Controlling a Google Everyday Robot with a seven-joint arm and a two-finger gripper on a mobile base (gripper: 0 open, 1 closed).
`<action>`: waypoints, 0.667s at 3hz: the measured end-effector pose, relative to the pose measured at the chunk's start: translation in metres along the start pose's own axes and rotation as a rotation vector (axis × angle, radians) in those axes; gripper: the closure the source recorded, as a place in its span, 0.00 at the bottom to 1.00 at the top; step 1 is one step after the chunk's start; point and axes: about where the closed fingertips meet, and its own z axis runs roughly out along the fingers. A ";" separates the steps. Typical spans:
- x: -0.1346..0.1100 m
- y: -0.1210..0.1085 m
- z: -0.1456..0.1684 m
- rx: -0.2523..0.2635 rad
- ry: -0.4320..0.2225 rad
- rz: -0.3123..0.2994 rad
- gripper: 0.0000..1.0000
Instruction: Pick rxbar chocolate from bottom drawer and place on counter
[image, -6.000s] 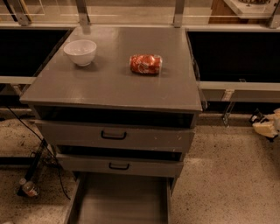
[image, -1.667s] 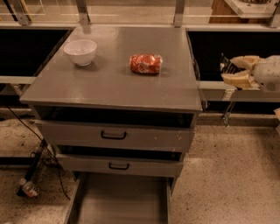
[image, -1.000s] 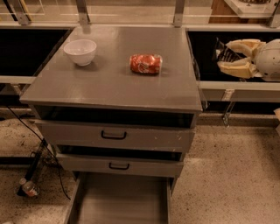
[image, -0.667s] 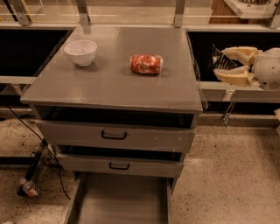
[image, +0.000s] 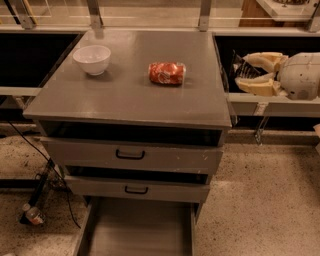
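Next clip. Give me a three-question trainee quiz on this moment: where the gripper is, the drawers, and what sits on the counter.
1. True or false: the gripper is inside the bottom drawer.
2. Which thing lies on its side on the counter? A) the white bowl B) the red can C) a plate
3. Fill in: in the part of the open bottom drawer that shows, the rxbar chocolate is ___.

Key
1. False. It hangs to the right of the counter, beyond its edge, with fingers shut.
2. B
3. Not visible: only bare grey floor shows.
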 end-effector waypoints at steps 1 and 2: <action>-0.025 0.021 0.040 -0.108 -0.059 -0.023 1.00; -0.048 0.049 0.083 -0.225 -0.112 -0.037 1.00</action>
